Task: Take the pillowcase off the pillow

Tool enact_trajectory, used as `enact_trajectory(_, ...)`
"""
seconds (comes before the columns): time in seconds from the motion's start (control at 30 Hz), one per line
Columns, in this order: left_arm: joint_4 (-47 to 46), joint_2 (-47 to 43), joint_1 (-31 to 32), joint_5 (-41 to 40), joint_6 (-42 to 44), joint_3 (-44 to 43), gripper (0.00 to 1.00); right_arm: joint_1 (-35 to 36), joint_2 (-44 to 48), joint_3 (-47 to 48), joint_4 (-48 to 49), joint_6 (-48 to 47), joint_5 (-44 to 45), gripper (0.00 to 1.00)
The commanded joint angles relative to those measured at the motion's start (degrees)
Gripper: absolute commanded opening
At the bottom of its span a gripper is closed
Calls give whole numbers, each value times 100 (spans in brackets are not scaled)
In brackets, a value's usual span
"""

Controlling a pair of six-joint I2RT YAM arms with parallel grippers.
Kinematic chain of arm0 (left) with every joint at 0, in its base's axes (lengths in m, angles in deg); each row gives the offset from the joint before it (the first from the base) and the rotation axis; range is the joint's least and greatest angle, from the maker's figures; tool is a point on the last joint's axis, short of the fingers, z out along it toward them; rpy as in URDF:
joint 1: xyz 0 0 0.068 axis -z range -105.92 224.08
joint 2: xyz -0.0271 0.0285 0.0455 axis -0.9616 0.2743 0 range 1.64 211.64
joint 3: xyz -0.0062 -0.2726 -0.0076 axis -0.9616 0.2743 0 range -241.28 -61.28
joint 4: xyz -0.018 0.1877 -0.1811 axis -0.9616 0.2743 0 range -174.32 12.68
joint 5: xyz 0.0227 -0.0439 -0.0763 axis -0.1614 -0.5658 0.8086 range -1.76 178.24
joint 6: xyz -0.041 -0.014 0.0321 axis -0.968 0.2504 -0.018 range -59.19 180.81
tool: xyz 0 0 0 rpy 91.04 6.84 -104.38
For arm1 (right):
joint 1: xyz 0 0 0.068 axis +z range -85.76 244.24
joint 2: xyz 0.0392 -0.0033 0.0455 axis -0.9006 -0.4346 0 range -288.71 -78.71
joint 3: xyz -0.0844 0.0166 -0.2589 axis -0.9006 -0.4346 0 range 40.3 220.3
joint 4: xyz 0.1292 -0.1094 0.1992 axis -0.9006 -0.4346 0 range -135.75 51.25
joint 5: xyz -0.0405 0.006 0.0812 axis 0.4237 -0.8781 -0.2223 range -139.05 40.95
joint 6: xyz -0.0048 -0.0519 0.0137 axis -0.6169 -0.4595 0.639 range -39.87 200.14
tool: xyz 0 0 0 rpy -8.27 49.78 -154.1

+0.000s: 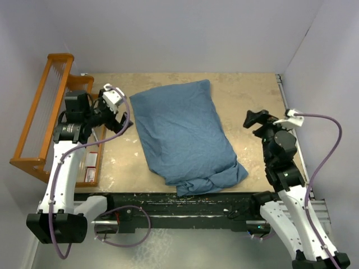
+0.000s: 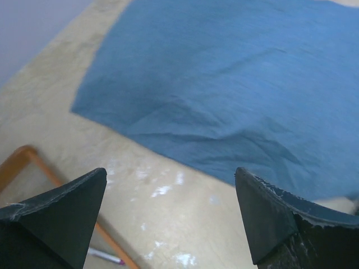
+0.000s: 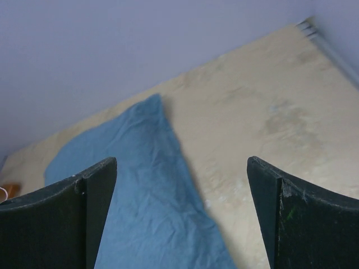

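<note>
The dusty-blue pillowcase point(image 1: 182, 137) lies in the middle of the table, bulging over the pillow, which is fully hidden inside it. Its near end is bunched into folds near the table's front edge. My left gripper point(image 1: 119, 115) hovers open and empty just left of the pillowcase's far-left part; the blue cloth point(image 2: 235, 84) fills the view beyond its fingers point(image 2: 61, 218). My right gripper point(image 1: 255, 119) is open and empty to the right of the pillowcase, apart from it; the blue cloth point(image 3: 146, 190) shows past its left finger point(image 3: 67, 218).
A wooden rack point(image 1: 42, 120) stands along the left edge of the table, with a low tray point(image 1: 91, 162) beside it. Its orange rim point(image 2: 33, 162) and a pen point(image 2: 104, 256) show in the left wrist view. Walls close the back and right sides.
</note>
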Motion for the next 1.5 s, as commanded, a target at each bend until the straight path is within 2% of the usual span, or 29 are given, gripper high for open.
enact_trajectory(0.0, 1931, 154, 424, 1437, 1304, -344, 99, 142, -272, -360, -495, 277, -2026, 100)
enact_trajectory(0.1, 1945, 178, 1186, 1012, 1607, -68, 99, 861, -291, -630, -867, 661, -1619, 100)
enact_trajectory(0.23, 1639, 382, 2264, 31, 1728, 477, 99, 2357, -539, -787, -1443, 1511, -649, 100)
enact_trajectory(0.43, 1127, 947, 3237, -336, 1661, 817, 99, 4433, -1888, -493, -2360, 3272, 372, 98)
enact_trajectory(0.6, 432, 1366, 4061, -597, 1470, 1006, 99, 5263, -2743, 36, -3106, 4534, 595, 95)
enact_trajectory(0.77, -179, 1601, 4285, -715, 1417, 1232, 99, 5424, -2431, -505, -2755, 5137, 125, 86)
enact_trajectory(0.9, -170, 1584, 4325, -741, 1432, 1228, 99, 5427, -1861, -1068, -2468, 5318, -222, 72)
enact_trajectory(1.0, 122, 1345, 4324, -623, 1511, 1116, 99, 5421, -1611, -1258, -2389, 5380, -522, 53)
enact_trajectory(1.07, 376, 1238, 4327, -578, 1568, 993, 99, 5425, -1507, -1233, -2162, 5227, -551, 32)
enact_trajectory(1.1, 497, 1225, 4325, -591, 1563, 913, 99, 5414, -1481, -1149, -2108, 5151, -496, 17)
enact_trajectory(1.13, 573, 1182, 4326, -628, 1537, 878, 99, 5408, -1481, -1047, -2068, 5054, -456, 10)
enact_trajectory(1.2, 692, 1064, 4324, -675, 1529, 886, 99, 5306, -1548, -806, -2043, 4841, -443, 0)
enact_trajectory(1.33, 1003, 1077, 4319, -635, 1420, 846, 99, 4876, -1643, -329, -1877, 4207, -653, 0)
enact_trajectory(1.43, 1125, 1219, 4317, -656, 1401, 761, 99, 4241, -1769, -305, -1650, 3867, -1193, 0)
enact_trajectory(1.47, 1152, 1219, 4313, -691, 1408, 725, 99, 4094, -1921, -269, -1712, 3795, -1271, 11)
